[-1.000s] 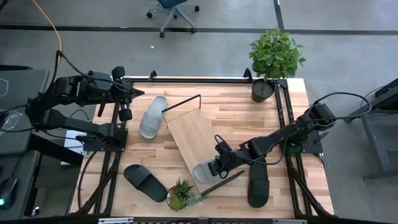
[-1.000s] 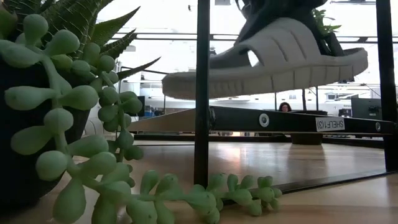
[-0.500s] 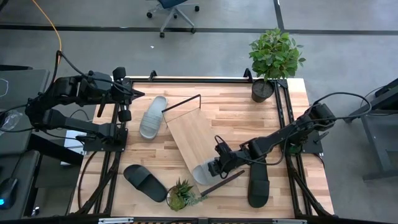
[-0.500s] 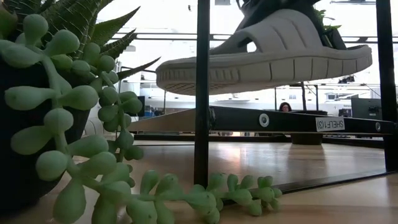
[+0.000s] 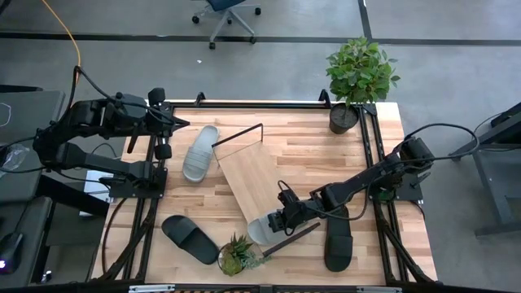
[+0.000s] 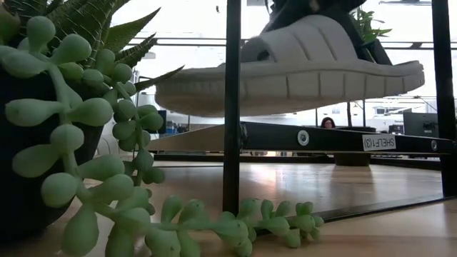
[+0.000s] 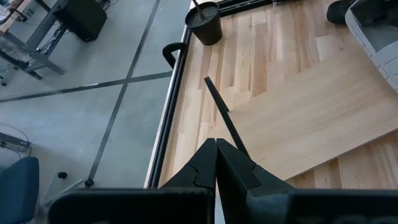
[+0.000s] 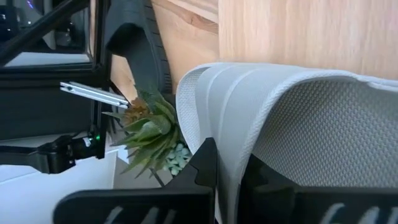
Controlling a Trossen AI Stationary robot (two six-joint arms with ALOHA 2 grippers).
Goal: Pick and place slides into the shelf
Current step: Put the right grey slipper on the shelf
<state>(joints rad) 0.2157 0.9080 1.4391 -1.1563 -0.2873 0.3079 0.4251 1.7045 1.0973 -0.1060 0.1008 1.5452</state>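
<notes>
The worktop [image 5: 309,134] carries the shelf [image 5: 248,175], lying at an angle across its middle. The left arm waits at the worktop's left edge, its gripper [image 7: 216,163] closed on nothing. The right gripper [image 5: 282,220] clamps the strap of a light grey slide [image 5: 262,227], held in the air over the shelf's near end. Another grey slide [image 5: 199,153] lies beside the shelf; two black slides [image 5: 189,238] [image 5: 338,242] lie near the front edge.

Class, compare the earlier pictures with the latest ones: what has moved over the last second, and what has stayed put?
The right gripper, shut on a light grey slide, has carried it a little further left over the near end of the shelf; in the low view the slide hangs clear above the board. The left gripper stays shut and parked at the table's far left. The other three slides have not moved.
</notes>
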